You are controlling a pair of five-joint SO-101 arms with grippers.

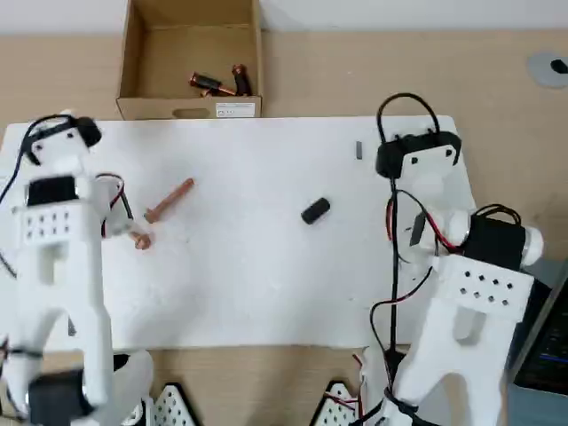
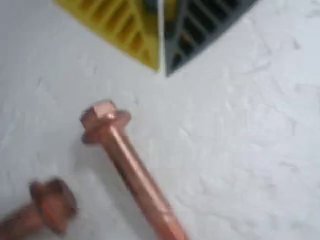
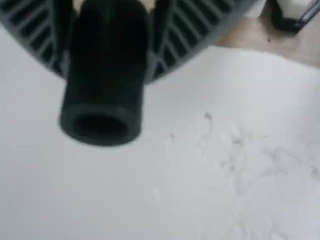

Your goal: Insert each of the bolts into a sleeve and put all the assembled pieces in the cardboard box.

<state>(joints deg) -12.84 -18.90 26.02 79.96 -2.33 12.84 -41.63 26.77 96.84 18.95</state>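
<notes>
Two copper bolts lie on the white board near the left arm: a long one and a second of which mostly the head shows. My left gripper hovers just above the long bolt's head, shut, yellow and grey fingers pressed together with nothing between them. My right gripper is shut on a black sleeve, whose open end faces out above the board. Another black sleeve lies loose mid-board. The cardboard box at the back holds assembled pieces.
The right arm stands over the board's right edge. A small grey piece lies near the board's back right. Bare white board stretches between the bolts and the loose sleeve. Wooden table surrounds the board.
</notes>
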